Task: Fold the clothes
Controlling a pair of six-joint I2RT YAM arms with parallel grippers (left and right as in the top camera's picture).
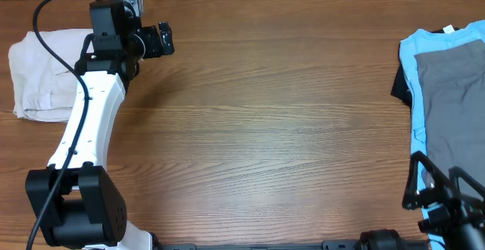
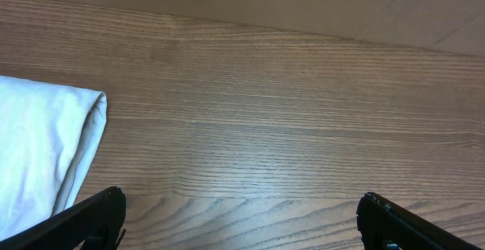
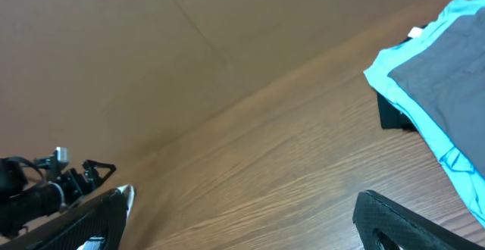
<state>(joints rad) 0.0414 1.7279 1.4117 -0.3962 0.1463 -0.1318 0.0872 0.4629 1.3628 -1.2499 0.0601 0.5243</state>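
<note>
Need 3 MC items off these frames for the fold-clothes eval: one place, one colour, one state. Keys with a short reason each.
1. Seen from overhead, where on the table do the beige shorts lie?
A) centre
B) far left
C) far right

2. What colour is the T-shirt under the grey garment?
A) red
B) beige
C) light blue

3. How do the left fingers stand?
A) wide apart, nothing between them
B) shut on the shorts
C) shut, empty

Key:
1 B: they sit folded at the table's left edge.
2 C: a light blue border shows around the grey cloth.
3 A: the left wrist view shows only bare wood between them.
</note>
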